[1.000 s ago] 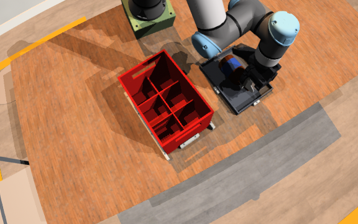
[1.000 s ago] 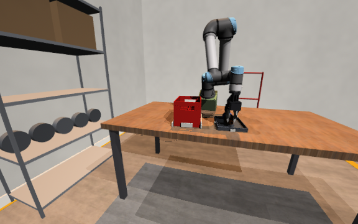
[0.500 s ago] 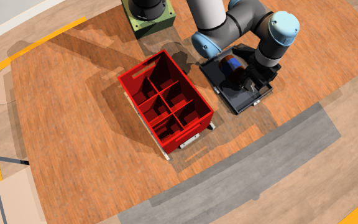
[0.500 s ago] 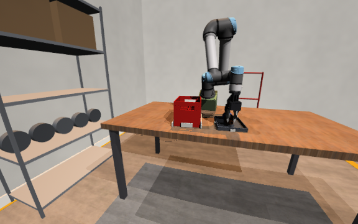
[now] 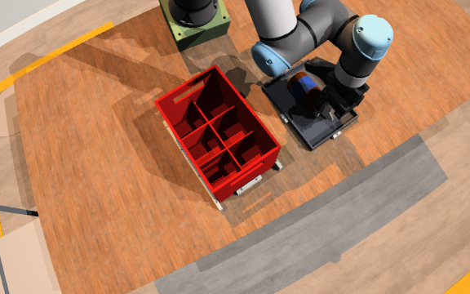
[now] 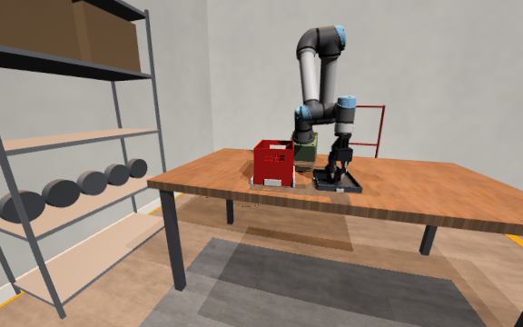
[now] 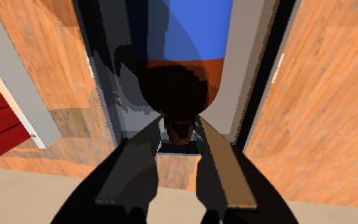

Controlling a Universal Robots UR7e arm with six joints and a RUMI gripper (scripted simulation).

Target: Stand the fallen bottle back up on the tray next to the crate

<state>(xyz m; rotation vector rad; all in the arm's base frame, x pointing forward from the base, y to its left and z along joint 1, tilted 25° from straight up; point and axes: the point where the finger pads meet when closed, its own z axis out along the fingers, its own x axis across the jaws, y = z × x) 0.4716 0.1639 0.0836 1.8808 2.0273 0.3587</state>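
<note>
Bottle (image 7: 182, 55): we see it lying on its side in the dark tray (image 5: 321, 136), directly ahead of the gripper (image 7: 179, 134).
Long axis: along the tray's length; neck points back toward the gripper, base away from it.
Label: blue band around the brown body.
Gripper: narrowly parted, clamped on the bottle's neck; we note one finger on each side.
Crate (image 5: 219, 132): red, to the gripper's left in the wrist view, apart from the tray.

Off to your left there's a metal shelf rack (image 6: 152, 68) with cardboard boxes (image 6: 107, 38) up top and dark grey discs (image 6: 61, 193) lower down; a grey floor mat (image 6: 316, 291) sits under the wooden table (image 6: 425, 191), red railing (image 6: 381, 124) behind.
</note>
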